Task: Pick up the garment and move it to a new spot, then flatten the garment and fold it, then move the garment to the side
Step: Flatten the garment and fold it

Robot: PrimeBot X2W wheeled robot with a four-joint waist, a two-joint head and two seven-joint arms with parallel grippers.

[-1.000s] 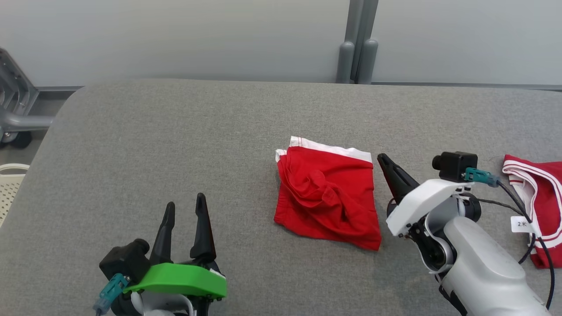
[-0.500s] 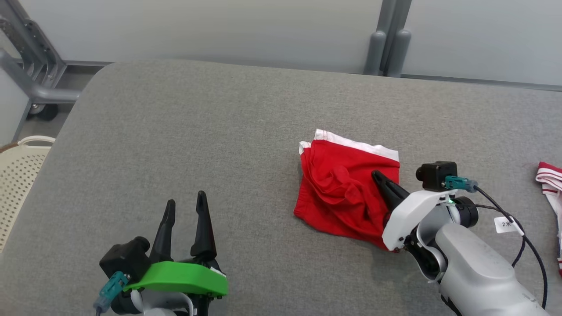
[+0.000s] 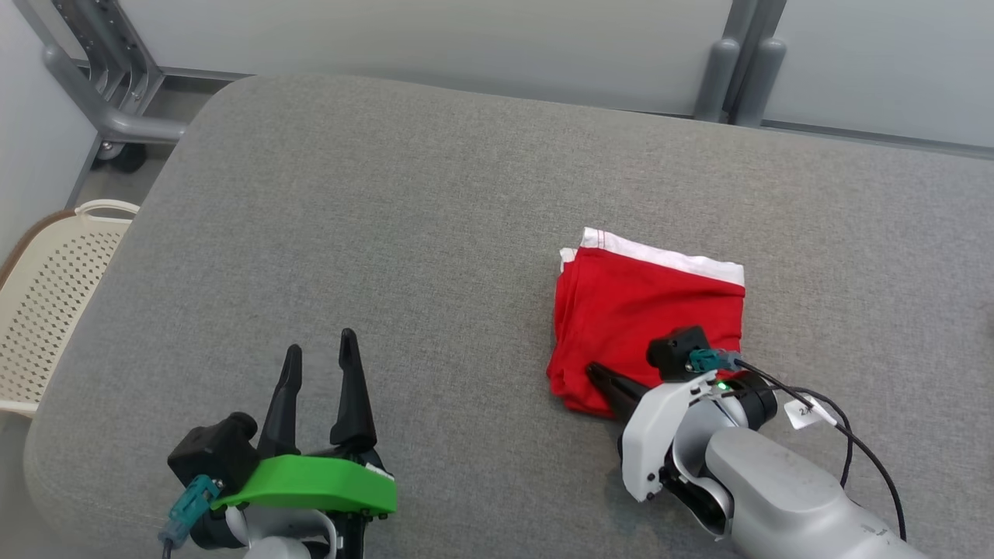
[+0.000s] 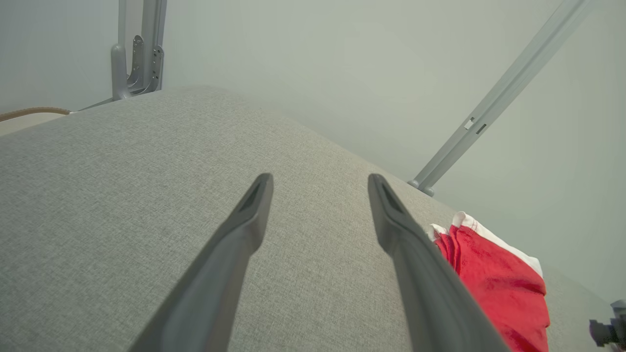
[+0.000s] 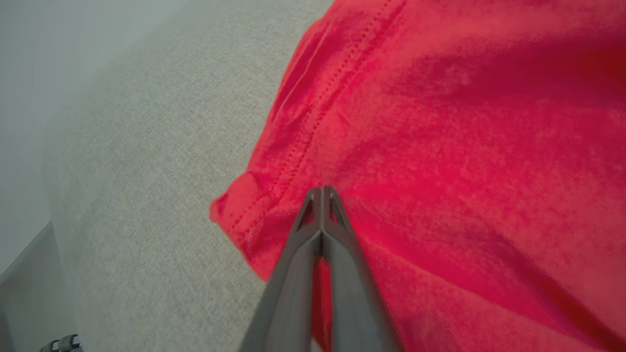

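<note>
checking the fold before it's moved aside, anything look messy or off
Mostly tidy. The red garment lies folded on the grey surface, but its left edge shows uneven layers and the white waistband pokes out at the far-left corner. No damage visible.

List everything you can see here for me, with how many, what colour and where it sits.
table: 1, grey, fabric-covered, under the garment and both arms.
garment: 1, red with a white band along its far edge, folded, on the table right of centre.
basket: 1, cream, perforated, beside the table's left edge, lower down.
metal frame: 1, grey, beyond the table's far left corner.
posts: 2, grey, against the wall behind the table.
tag: 1, white, by the right wrist.
left gripper: 1, dark fingers, green mount, open, over bare table.
right gripper: 1, dark fingers, white mount, shut, tips at the garment's near left corner.
</note>
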